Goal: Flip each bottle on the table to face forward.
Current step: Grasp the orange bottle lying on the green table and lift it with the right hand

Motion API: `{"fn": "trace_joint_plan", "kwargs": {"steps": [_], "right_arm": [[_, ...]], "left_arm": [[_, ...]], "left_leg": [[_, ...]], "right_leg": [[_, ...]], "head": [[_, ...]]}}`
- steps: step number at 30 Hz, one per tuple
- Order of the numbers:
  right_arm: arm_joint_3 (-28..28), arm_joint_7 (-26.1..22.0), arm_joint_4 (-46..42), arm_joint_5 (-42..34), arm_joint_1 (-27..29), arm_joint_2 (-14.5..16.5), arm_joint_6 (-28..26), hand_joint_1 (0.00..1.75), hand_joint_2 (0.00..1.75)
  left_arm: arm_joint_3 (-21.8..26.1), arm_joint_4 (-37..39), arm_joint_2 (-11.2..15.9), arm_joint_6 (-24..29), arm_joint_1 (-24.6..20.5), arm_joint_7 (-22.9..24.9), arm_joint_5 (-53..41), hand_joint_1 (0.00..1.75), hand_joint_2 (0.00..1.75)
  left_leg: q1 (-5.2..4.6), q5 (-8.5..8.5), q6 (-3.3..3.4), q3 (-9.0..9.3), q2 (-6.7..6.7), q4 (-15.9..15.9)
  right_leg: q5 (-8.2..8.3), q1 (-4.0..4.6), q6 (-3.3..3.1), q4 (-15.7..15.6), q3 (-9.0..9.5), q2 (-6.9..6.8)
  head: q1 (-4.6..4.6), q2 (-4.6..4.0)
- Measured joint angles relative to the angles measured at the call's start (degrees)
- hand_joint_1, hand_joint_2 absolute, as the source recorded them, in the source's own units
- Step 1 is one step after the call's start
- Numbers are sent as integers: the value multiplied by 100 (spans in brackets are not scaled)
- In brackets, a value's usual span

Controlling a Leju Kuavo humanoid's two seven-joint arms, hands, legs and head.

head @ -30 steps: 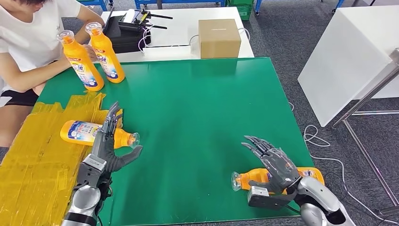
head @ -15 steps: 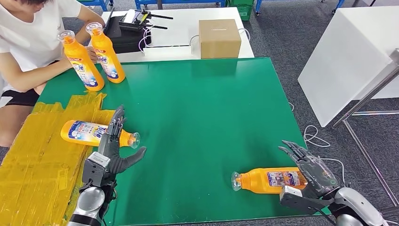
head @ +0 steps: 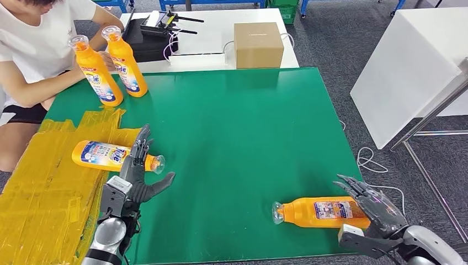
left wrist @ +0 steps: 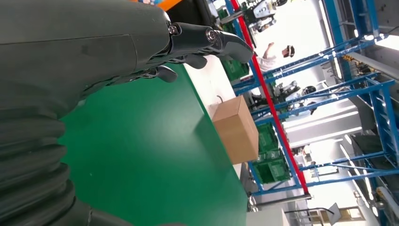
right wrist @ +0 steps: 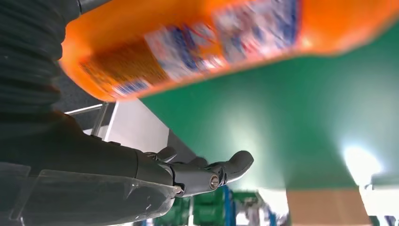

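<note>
An orange bottle point(head: 323, 212) lies on its side near the front right of the green table point(head: 232, 127), label up, cap pointing left. My right hand point(head: 374, 207) is open at its base end, fingers spread, not gripping it; the bottle point(right wrist: 226, 42) looms close in the right wrist view. A second orange bottle point(head: 110, 155) lies on the yellow taped area point(head: 44, 187) at the left, cap to the right. My left hand point(head: 138, 168) is open just in front of its neck, holding nothing. Two more bottles point(head: 110, 63) stand upright at the back left, in front of a person point(head: 33, 49).
A cardboard box point(head: 258, 44) and black devices point(head: 152, 30) sit on a white table behind the green one. A white panel point(head: 408, 66) stands to the right. The person sits at the table's left corner. The green middle is open surface.
My right hand has slid off the top of the right bottle to its base end, baring the label. My left hand has drawn slightly nearer and rightward of the left bottle.
</note>
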Motion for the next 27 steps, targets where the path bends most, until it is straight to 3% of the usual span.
{"fn": "trace_joint_plan", "kwargs": {"steps": [3, 10, 18, 21, 25, 26, 27], "right_arm": [[0, 2, 50, 44, 56, -194, 21, 0, 175], [322, 145, 530, 348, -12, -288, 19, 0, 175], [994, 771, 1337, 961, -489, -229, -280, 4, 175], [1174, 879, 1543, 1100, -673, -159, -349, 33, 175], [1339, 947, 1852, 1450, -917, 52, -509, 123, 175], [1361, 955, 1944, 1565, -988, 135, -569, 138, 175], [1375, 966, 2038, 1672, -1062, 228, -629, 140, 175]], "left_arm": [[-20, 52, 0, -56, -61, -3, 47, 0, 175], [-191, 137, 0, -165, -164, -4, 107, 0, 175], [-397, 198, 0, 140, -216, 103, -198, 0, 175], [-418, 207, 0, 189, -217, 121, -231, 0, 175], [-459, 210, -1, 204, -218, 161, -279, 0, 175], [-468, 210, -2, 205, -219, 170, -291, 0, 175], [-475, 210, -3, 205, -221, 179, -299, 0, 175]], "left_leg": [[0, -3, 4, -1, 16, 0], [0, -5, 8, 0, 23, 0], [10, -14, 5, 27, 43, -1], [35, -46, -6, 78, 97, -4], [77, -73, -11, 141, 194, -9], [82, -77, -9, 149, 213, -10], [85, -78, -3, 155, 225, -11]], "right_leg": [[0, -2, 0, 0, 0, 7], [0, -2, 0, 0, 0, 7], [0, 17, 0, -4, 23, 29], [0, 33, 0, -17, 68, 89], [13, 64, -6, -52, 126, 181], [21, 68, -5, -60, 134, 198], [29, 71, -3, -66, 139, 208]], "head": [[0, 0], [-1, 0], [1, 0], [2, 0], [7, 0], [8, 0], [8, 0]]}}
